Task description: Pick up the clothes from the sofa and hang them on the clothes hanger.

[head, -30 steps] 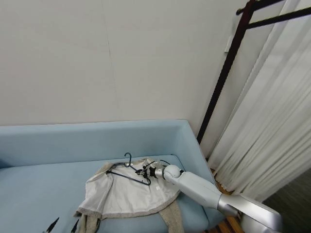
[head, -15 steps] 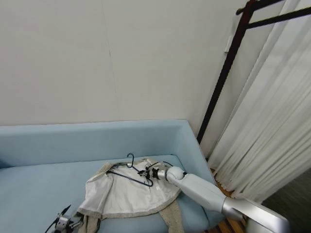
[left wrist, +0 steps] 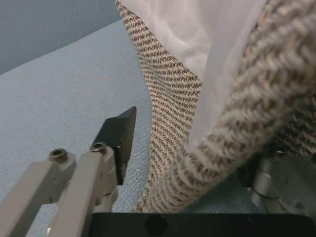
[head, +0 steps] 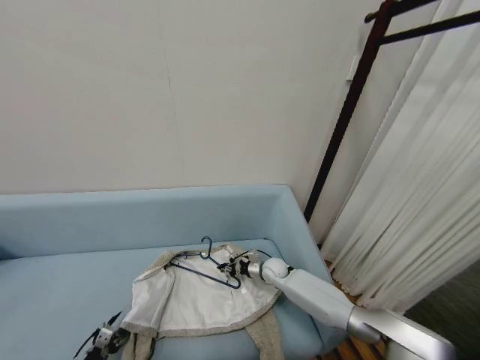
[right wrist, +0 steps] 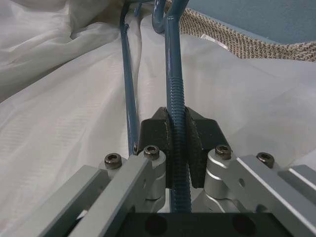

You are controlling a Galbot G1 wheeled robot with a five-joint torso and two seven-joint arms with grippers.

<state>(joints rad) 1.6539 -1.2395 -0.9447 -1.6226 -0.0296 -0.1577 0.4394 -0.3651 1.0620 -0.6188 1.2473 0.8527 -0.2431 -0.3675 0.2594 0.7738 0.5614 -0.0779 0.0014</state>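
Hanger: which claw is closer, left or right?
Right. The right claw is shut on the hanger; the left claw is open at the lower edge of the jacket, apart from the hanger.

Head view: the left gripper (head: 103, 342) sits at the bottom edge, partly cut off and too small to make out in detail. The jacket (head: 196, 304) trails its knitted sleeves past that same edge. The clothes rack (head: 352, 97) is cut off at the top, and its foot is hidden behind the sofa (head: 67, 300).

Left wrist view: one black finger pad (left wrist: 118, 140) is plain, while the opposite finger is mostly hidden behind a thick knitted fold.

Right wrist view: the hanger (right wrist: 175, 74) loses its hook at the picture's edge, and its ribbed shaft runs between the right gripper (right wrist: 177, 136) pads.
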